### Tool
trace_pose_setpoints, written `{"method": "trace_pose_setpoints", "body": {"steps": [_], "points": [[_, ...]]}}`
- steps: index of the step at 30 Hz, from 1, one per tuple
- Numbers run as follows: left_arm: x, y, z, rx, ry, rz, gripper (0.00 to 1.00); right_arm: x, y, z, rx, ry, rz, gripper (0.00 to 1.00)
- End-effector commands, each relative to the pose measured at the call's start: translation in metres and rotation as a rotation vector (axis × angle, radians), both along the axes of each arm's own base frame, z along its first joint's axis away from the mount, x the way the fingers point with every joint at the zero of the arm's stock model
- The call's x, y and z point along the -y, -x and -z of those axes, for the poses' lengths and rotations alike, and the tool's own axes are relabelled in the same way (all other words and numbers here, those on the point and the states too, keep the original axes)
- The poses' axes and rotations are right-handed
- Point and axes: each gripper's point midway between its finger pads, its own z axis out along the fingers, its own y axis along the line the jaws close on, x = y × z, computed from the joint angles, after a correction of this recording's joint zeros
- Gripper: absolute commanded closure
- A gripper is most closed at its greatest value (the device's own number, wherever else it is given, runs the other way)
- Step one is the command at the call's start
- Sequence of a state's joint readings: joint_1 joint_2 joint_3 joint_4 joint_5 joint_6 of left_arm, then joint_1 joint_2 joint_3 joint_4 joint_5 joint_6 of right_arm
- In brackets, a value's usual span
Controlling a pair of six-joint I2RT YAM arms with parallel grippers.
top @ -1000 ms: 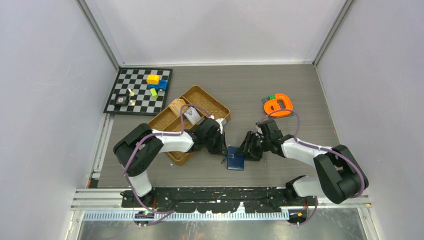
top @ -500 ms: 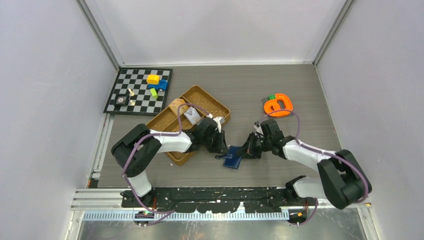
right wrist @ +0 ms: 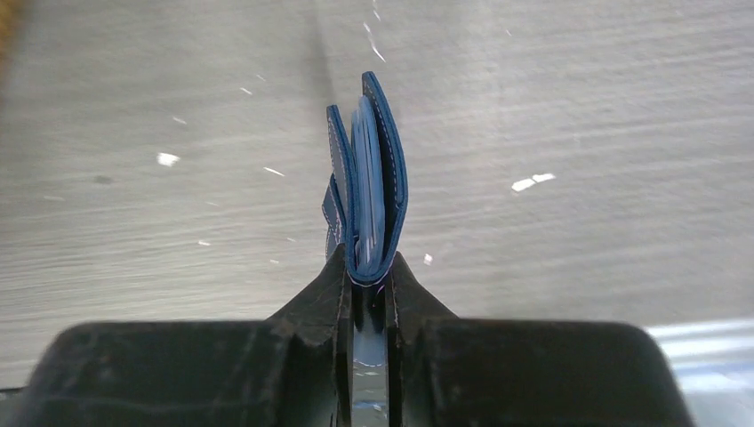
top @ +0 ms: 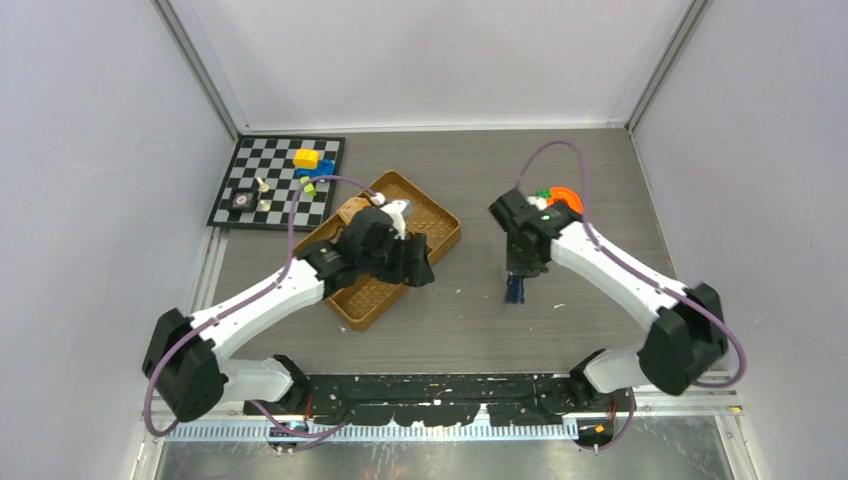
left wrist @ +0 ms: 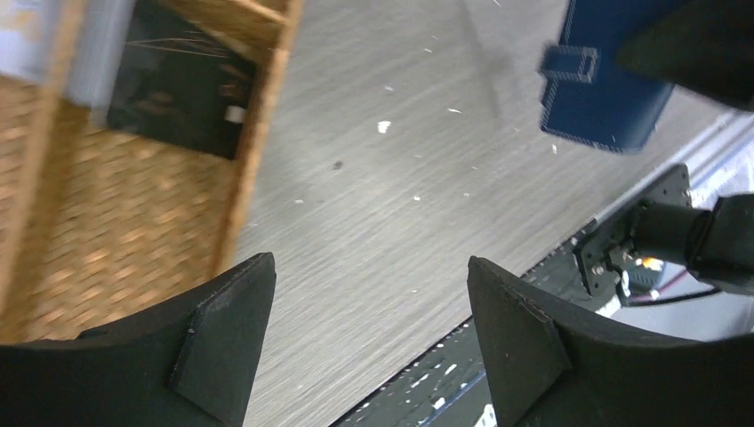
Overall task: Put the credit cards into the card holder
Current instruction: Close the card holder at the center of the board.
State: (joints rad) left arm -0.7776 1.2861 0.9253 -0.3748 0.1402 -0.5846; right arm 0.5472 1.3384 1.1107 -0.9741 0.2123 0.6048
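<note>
The card holder (right wrist: 378, 169), dark navy and lighter blue inside, hangs folded above the table with my right gripper (right wrist: 366, 267) shut on its folded edge. From above, the right gripper (top: 518, 268) holds the card holder (top: 515, 290) right of the woven tray. My left gripper (left wrist: 369, 267) is open with only bare table between its fingers. It hovers at the tray's near right edge (top: 418, 268). In the left wrist view the card holder (left wrist: 605, 93) shows at the top right. A dark flat credit card (left wrist: 178, 98) lies in a tray compartment.
The woven brown divided tray (top: 435, 215) sits left of centre, with the left arm over it. A chessboard (top: 275, 185) with small toys lies at the back left. An orange object (top: 562, 198) sits behind the right arm. The black rail (top: 440, 385) runs along the near edge.
My left gripper has let go, opened and drawn back over the tray. My right gripper has shut on the card holder, lifted it off the table and carried it away from the near edge.
</note>
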Motion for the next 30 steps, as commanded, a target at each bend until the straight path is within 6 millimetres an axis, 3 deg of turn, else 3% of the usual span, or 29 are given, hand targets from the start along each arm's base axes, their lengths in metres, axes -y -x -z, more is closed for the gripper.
{"method": "trace_pose_setpoints", "body": {"steps": [1, 4, 8, 12, 15, 17, 22, 24, 27, 30], "points": [[-0.047, 0.006, 0.002, -0.003, -0.09, -0.049, 0.18, 0.026, 0.017, 0.002, -0.043, 0.361, 0.012, 1.0], [-0.06, 0.011, 0.001, -0.008, -0.074, -0.072, 0.17, 0.009, 0.015, 0.012, -0.037, 0.448, 0.01, 1.0], [-0.07, 0.019, 0.005, -0.019, -0.067, -0.086, 0.16, -0.029, 0.011, 0.027, -0.038, 0.497, -0.031, 0.97], [-0.075, 0.026, 0.013, -0.038, -0.072, -0.096, 0.16, -0.081, 0.013, 0.046, -0.068, 0.437, -0.109, 0.58], [-0.077, 0.03, 0.017, -0.05, -0.054, -0.119, 0.16, -0.113, 0.015, 0.043, -0.071, 0.32, -0.156, 0.41], [-0.076, 0.032, 0.017, -0.055, -0.024, -0.14, 0.16, -0.122, 0.015, 0.031, -0.056, 0.253, -0.175, 0.31], [-0.059, 0.032, 0.011, -0.08, 0.111, -0.162, 0.21, -0.12, 0.014, -0.006, -0.015, 0.118, -0.192, 0.28], [-0.05, 0.032, 0.007, -0.078, 0.137, -0.16, 0.23, -0.111, 0.013, -0.016, -0.004, 0.069, -0.177, 0.28], [-0.032, 0.033, 0.004, -0.064, 0.133, -0.137, 0.23, -0.083, 0.009, -0.016, -0.007, 0.028, -0.133, 0.31], [-0.005, 0.033, 0.004, -0.061, 0.139, -0.11, 0.24, -0.06, 0.008, -0.001, -0.037, -0.032, -0.101, 0.37]]}}
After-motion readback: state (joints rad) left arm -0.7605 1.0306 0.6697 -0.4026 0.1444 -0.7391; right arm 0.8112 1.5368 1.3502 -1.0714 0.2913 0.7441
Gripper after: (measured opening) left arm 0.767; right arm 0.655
